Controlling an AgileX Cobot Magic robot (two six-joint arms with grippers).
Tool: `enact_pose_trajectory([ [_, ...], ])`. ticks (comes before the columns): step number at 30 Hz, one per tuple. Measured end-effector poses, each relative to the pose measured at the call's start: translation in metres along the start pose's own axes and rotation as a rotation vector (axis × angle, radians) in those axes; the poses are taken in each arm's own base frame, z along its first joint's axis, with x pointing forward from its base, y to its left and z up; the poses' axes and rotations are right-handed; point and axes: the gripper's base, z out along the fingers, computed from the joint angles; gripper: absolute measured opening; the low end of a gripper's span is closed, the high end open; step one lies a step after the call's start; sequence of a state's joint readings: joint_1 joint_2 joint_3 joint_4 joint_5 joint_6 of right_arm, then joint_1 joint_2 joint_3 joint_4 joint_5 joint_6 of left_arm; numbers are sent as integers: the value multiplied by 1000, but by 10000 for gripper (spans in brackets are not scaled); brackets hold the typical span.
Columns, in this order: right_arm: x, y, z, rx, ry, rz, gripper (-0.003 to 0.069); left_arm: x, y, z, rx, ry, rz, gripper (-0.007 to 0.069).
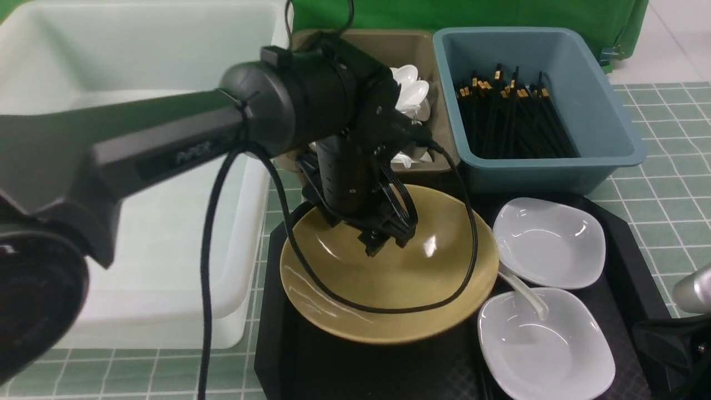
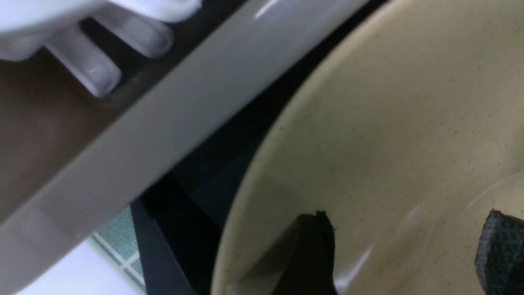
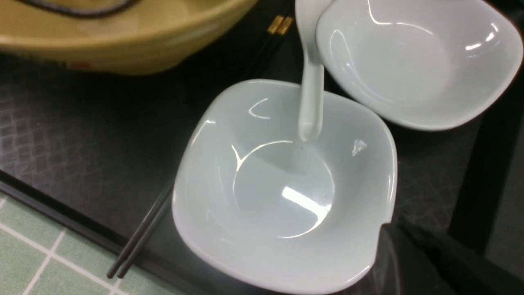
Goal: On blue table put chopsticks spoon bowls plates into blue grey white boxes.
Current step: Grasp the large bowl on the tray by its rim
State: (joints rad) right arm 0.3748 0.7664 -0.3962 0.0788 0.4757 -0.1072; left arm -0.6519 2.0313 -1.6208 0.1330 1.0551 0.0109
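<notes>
Left hand [image 1: 386, 243], fingers spread and gripping nothing, hangs inside the tan bowl [image 1: 383, 294] on the black tray [image 1: 275, 344]. The bowl appears to be the piece in hand; next, the fingers must straddle its rim, clamp, then lift toward the white tub [image 1: 155, 266].

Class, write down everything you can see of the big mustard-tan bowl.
The bowl is wide, round, deep, glossy mustard-tan with fine speckles, seemingly ceramic. It stands upright and empty on the black tray, just before the grey-brown box. The open left gripper reaches inside near its far rim; contact is unclear.
</notes>
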Motion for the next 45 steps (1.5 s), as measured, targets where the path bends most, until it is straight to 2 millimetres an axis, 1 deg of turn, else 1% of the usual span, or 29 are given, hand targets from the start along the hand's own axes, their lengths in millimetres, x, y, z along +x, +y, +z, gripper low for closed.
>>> enact_pose_trajectory([
  [2, 0, 0, 0, 0, -1, 0, 47, 2, -2, 6, 6, 39, -1, 454],
  [6, 0, 0, 0, 0, -1, 0, 47, 6, -2, 4, 16, 83, -7, 435],
  [8, 0, 0, 0, 0, -1, 0, 47, 6, -2, -4, 17, 80, -20, 436],
  [11, 0, 0, 0, 0, -1, 0, 47, 3, 1, -24, 10, 31, -54, 436],
  [12, 0, 0, 0, 0, -1, 0, 47, 3, 2, -26, 9, 28, -57, 436],
  [13, 0, 0, 0, 0, -3, 0, 47, 2, 4, -39, -5, -9, -71, 436],
  [15, 0, 0, 0, 0, -4, 0, 48, 1, 9, -49, -41, -48, -70, 436],
  [17, -1, 0, 0, 0, -6, 0, 48, 0, 13, -54, -81, -74, -71, 436],
  [20, -1, 0, 0, 0, -7, 1, 48, -1, 16, -54, -113, -81, -77, 436],
  [21, -1, 0, 0, 0, -7, 1, 48, -2, 16, -50, -117, -72, -84, 436],
  [22, -1, 0, 0, 0, -7, 1, 48, -2, 16, -50, -118, -73, -85, 436],
  [23, -1, 0, 0, 0, -7, 1, 48, -3, 15, -42, -117, -56, -94, 436],
  [24, -1, 0, 0, 0, -7, 1, 48, -3, 15, -41, -118, -55, -97, 436],
  [25, -1, 0, 0, 0, -7, 1, 48, -4, 15, -35, -122, -40, -105, 436],
  [28, -1, 0, 0, 0, -7, 1, 48, -4, 14, -25, -129, -19, -119, 436],
  [31, -1, 0, 0, 0, -7, 1, 48, -4, 15, -21, -135, -3, -131, 436],
  [36, -1, 0, 0, 0, -7, 1, 48, 1, 15, -25, -141, 34, -138, 436],
  [39, -1, 0, 0, 0, -7, 1, 48, 2, 17, -34, -145, 22, -143, 436],
  [42, -1, 0, 0, 0, -7, 1, 48, 2, 24, -40, -147, -6, -163, 436],
  [45, -1, 0, 0, 0, -7, 1, 48, 2, 30, -38, -144, -13, -183, 436],
])
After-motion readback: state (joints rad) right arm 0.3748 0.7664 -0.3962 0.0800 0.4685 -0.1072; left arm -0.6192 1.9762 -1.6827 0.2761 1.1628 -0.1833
